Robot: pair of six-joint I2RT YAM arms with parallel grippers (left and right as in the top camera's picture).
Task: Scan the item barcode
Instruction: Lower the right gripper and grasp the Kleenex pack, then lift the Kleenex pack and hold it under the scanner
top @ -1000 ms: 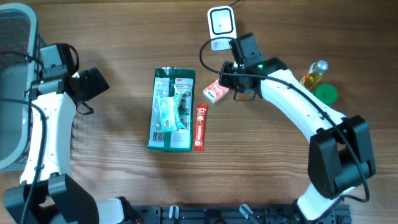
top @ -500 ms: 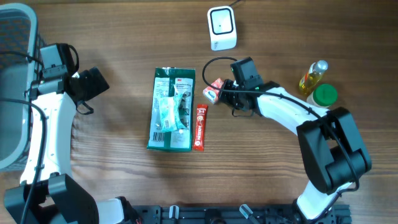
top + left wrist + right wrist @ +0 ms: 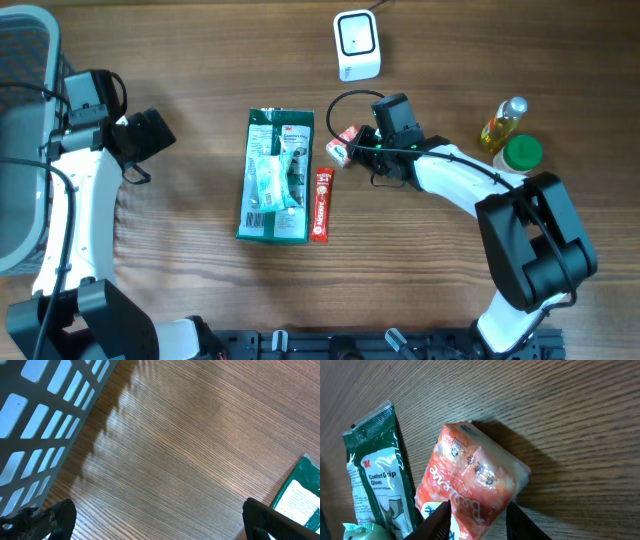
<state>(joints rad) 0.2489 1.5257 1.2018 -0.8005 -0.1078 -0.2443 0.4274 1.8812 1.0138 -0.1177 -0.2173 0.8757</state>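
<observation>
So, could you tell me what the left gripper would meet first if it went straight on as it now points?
Most likely the bare table: between the open fingers of the left gripper there is only wood. The basket sits to one side, the green pack to the other; depth is unclear.

Your item is a small crinkly snack packet [image 3: 470, 482], red-orange with white lettering and a pale end. It rests tilted on the worktop [image 3: 200, 300], its near end between the still open fingers of the right hand [image 3: 476, 521]. Your barcode scanner [image 3: 356, 44], white and rounded with a dark window facing up, stands apart at the far edge.
</observation>
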